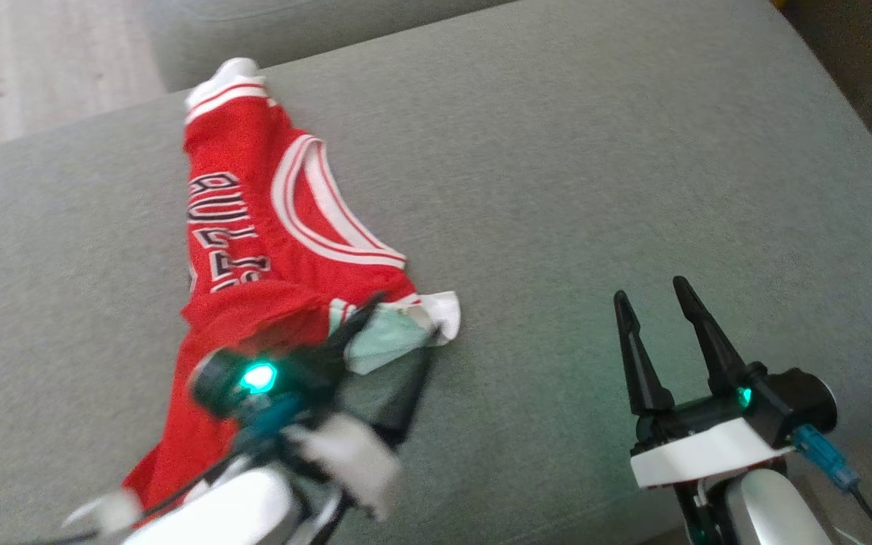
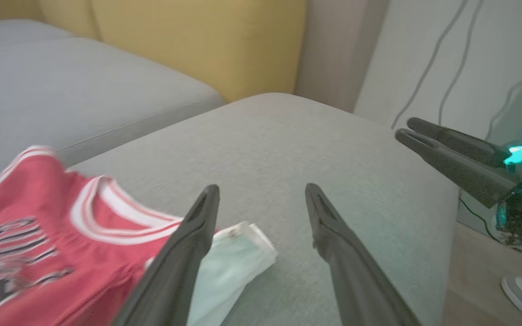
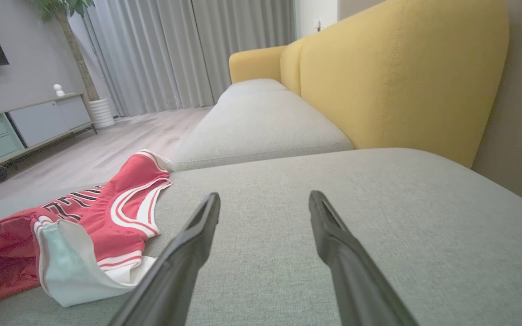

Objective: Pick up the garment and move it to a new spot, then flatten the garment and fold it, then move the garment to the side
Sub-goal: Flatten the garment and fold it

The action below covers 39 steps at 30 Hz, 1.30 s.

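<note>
Head view: a red jersey point(image 1: 254, 227) is seen lying crumpled on the left part of a grey cushion point(image 1: 557, 151), with its neck hole turned up and a white hem point(image 1: 443, 314) folded out at its near end. The left gripper point(image 1: 404, 318) is blurred there, just over that hem. In the left wrist view its fingers point(image 2: 195, 235) are seen spread wide, with nothing caught between them. One finger is crossed over the white hem, but whether cloth is touched cannot be told. The right gripper point(image 1: 652, 289) is held over bare cushion to the right, well apart from the jersey, its jaws likewise parted and empty. A yellow backrest point(image 3: 401, 68) is seen behind the cushion in the right wrist view, and pale floor point(image 1: 27, 60) beyond the cushion's far edge.
</note>
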{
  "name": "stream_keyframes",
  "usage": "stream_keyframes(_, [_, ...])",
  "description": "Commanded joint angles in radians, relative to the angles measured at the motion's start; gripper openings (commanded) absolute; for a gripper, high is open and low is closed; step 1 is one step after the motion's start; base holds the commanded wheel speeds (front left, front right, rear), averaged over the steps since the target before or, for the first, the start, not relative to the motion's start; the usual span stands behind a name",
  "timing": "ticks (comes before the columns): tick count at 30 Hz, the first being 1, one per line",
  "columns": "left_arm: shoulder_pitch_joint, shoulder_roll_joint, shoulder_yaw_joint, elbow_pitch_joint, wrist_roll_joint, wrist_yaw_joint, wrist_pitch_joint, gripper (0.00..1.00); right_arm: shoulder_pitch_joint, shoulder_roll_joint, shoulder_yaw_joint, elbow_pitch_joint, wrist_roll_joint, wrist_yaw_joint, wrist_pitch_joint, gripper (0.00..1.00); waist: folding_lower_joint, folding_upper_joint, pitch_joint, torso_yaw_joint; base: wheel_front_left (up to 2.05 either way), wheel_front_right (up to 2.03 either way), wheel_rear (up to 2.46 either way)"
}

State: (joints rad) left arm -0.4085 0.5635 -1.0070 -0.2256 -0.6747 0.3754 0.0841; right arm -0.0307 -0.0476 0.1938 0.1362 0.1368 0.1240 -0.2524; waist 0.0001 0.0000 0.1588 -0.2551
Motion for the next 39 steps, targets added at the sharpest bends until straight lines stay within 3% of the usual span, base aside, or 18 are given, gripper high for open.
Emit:
stream_keyframes(1, [-0.057, 0.0, 0.022, -0.006, 0.018, -0.012, 0.016, 1.0, -0.033, -0.003, 0.026, -0.033, 0.006, 0.007, -0.009, 1.0, -0.0001, 0.0, 0.011, -0.029, 0.0, 0.0, 0.0])
stream_keyframes(5, [-0.176, -0.079, -0.063, 0.119, 0.072, -0.085, 0.106, 1.0, -0.032, -0.003, 0.023, -0.036, 0.016, 0.007, -0.009, 1.0, -0.0001, 0.0, 0.023, -0.072, 0.0, 0.0, 0.0])
stream_keyframes(10, [-0.258, -0.105, -0.146, 0.263, 0.111, -0.167, 0.203, 1.0, -0.025, -0.003, 0.019, -0.039, 0.023, 0.007, -0.009, 1.0, -0.0001, 0.0, 0.034, -0.101, 0.0, 0.0, 0.0])
stream_keyframes(14, [-0.29, -0.116, -0.183, 0.352, 0.128, -0.197, 0.257, 1.0, -0.026, -0.003, 0.021, -0.04, 0.029, 0.007, -0.009, 1.0, -0.0001, 0.0, 0.037, -0.112, 0.0, 0.0, 0.0])
stream_keyframes(15, [-0.295, -0.116, -0.189, 0.371, 0.133, -0.197, 0.269, 0.87, -0.027, -0.003, 0.02, -0.041, 0.03, 0.007, -0.009, 1.0, -0.0001, 0.0, 0.037, -0.113, 0.0, 0.0, 0.0])
stream_keyframes(16, [-0.297, -0.116, -0.193, 0.387, 0.134, -0.197, 0.278, 0.51, -0.027, -0.003, 0.019, -0.042, 0.031, 0.007, -0.009, 1.0, -0.0001, 0.0, 0.037, -0.114, 0.0, 0.0, 0.0])
stream_keyframes(18, [-0.295, -0.119, -0.198, 0.417, 0.132, -0.198, 0.29, 0.42, -0.027, -0.003, 0.016, -0.044, 0.033, 0.007, -0.009, 1.0, -0.0001, 0.0, 0.038, -0.114, 0.0, 0.0, 0.0])
stream_keyframes(22, [-0.297, -0.123, -0.211, 0.469, 0.148, -0.194, 0.297, 0.4, -0.027, -0.003, 0.013, -0.044, 0.033, 0.007, -0.009, 1.0, -0.0001, 0.0, 0.038, -0.109, 0.0, 0.0, 0.0])
stream_keyframes(23, [-0.296, -0.126, -0.215, 0.495, 0.149, -0.198, 0.301, 0.33, -0.028, -0.003, 0.013, -0.044, 0.033, 0.007, -0.009, 1.0, -0.0001, 0.0, 0.038, -0.106, 0.0, 0.0, 0.0])
stream_keyframes(25, [-0.296, -0.132, -0.218, 0.518, 0.149, -0.204, 0.297, 0.05, -0.03, -0.003, 0.015, -0.043, 0.033, 0.007, -0.009, 1.0, -0.0001, 0.0, 0.038, -0.103, 0.0, 0.0, 0.0])
stream_keyframes(26, [-0.295, -0.135, -0.219, 0.528, 0.148, -0.206, 0.292, 0.0, -0.031, -0.003, 0.015, -0.043, 0.033, 0.007, -0.009, 1.0, -0.0001, 0.0, 0.038, -0.102, 0.0, 0.0, 0.0])
stream_keyframes(39, [-0.277, -0.177, -0.203, 0.603, 0.104, -0.235, 0.222, 0.0, -0.036, -0.003, 0.017, -0.037, 0.032, 0.007, -0.009, 1.0, -0.0001, 0.0, 0.039, -0.104, 0.0, 0.0, 0.0])
